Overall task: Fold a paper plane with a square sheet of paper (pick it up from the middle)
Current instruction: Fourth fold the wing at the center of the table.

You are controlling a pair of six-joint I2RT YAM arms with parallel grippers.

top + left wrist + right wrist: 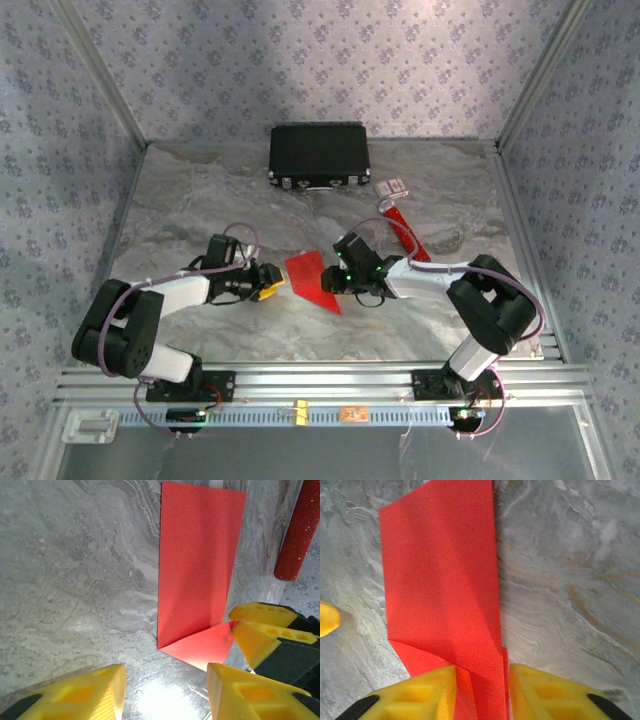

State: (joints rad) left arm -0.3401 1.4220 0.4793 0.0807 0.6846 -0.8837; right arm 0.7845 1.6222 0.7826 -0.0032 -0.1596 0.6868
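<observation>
- Red paper (440, 580), half-folded, flat on table (200, 210).
- Left gripper (165, 680): apart, empty, near folded corner.
- Right gripper (482, 680): straddles paper's end; cannot tell if clamped.
- Risks skewing crease if pulls with loose hold.

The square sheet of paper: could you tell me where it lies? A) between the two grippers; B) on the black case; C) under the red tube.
A: the square sheet of paper lies between the left gripper and the right gripper.
</observation>
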